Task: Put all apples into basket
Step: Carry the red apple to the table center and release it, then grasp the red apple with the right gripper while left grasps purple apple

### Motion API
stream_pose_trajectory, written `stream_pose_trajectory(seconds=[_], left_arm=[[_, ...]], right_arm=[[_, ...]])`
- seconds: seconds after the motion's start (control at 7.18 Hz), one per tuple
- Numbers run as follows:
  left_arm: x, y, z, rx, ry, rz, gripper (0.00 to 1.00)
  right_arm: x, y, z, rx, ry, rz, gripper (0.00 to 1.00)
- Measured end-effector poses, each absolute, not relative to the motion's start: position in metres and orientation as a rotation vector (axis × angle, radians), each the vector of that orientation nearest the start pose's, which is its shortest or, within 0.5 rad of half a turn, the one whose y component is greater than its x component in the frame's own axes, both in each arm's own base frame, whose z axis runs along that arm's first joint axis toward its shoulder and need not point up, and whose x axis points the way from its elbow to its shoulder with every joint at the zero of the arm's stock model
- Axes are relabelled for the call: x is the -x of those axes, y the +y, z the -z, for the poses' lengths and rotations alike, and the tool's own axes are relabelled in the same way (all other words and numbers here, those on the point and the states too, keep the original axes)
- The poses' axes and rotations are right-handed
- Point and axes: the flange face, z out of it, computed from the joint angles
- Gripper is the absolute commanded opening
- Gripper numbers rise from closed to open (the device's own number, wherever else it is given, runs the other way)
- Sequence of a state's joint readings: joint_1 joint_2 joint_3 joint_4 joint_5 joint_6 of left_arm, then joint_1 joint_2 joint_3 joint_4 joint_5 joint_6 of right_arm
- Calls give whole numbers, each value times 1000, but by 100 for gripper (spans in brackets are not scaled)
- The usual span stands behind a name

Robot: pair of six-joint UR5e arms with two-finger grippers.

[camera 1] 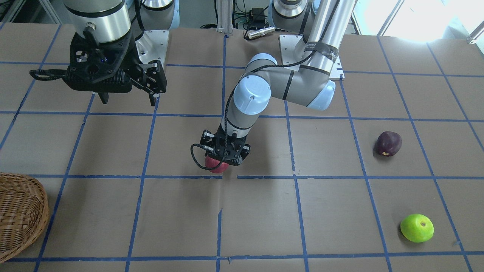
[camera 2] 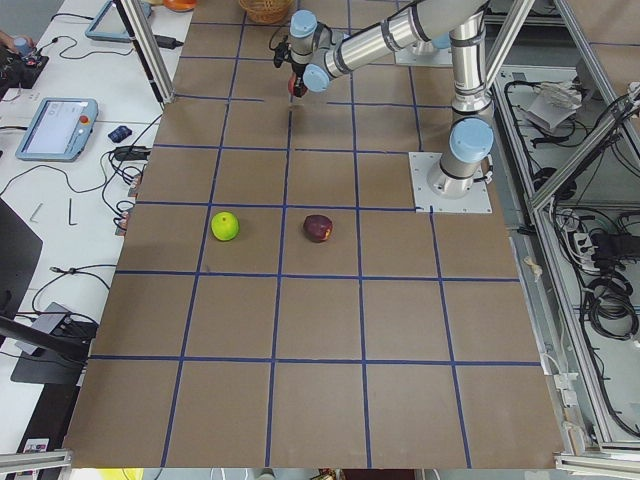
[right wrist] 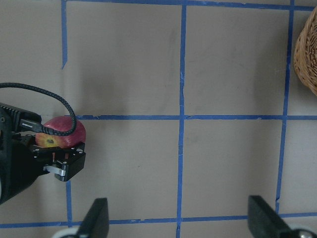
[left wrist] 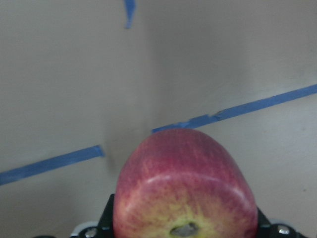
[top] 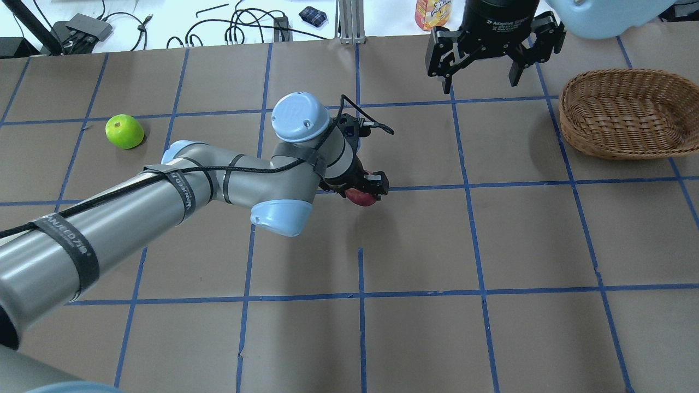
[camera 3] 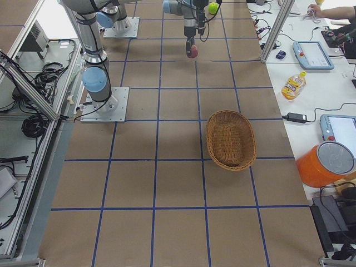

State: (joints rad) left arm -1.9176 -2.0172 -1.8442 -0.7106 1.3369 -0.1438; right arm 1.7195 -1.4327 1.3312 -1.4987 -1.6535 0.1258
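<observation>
Mid-table, left gripper (camera 1: 226,156) is clamped on the red apple (camera 1: 215,165), over a blue tape line. Right gripper (camera 1: 128,100) hangs with fingers spread wide, holding nothing. Basket (camera 1: 19,211) sits at the table's (camera 1: 181,226) right end, well apart from that apple. Purple apple (camera 1: 388,143) and green apple (camera 1: 416,227) lie toward the left end, not touching.

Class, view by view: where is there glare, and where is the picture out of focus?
Exterior front-facing view: blown-out glare at the top right, washing over a corner of the table. Left wrist-mounted view: the red apple looks soft, the blue tape behind it blurred. Right wrist-mounted view: the jaws of the right gripper are fuzzy dark shapes at the bottom.
</observation>
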Motion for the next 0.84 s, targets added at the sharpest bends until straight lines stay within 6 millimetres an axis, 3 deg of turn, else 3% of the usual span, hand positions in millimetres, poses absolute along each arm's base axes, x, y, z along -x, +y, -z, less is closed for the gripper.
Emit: stream_pose_trajectory(seconds=[0.14,0.28,0.42,0.56,0.7,0.84], left_arm=[[356,-502,-189,-338,3383,117,100],[359,-509,-192,-298,3395,151,100],[350,-528,-218,-245,3405,209,100],[322,-552,-250,-158,3399,205,100],[270,-573,-272,-91,3384,179,100],[203,-583,-283,-107,3340,150,100]], right_arm=[[-205,-527,-527,35,3219,66,100],[-205,-527,-527,36,3219,66,100],[-205,-527,-527,37,3219,66,100],[-205,-527,-526,37,3219,64,100],[-206,-529,-525,32,3218,65,100],[-214,-538,-517,33,3207,84,100]])
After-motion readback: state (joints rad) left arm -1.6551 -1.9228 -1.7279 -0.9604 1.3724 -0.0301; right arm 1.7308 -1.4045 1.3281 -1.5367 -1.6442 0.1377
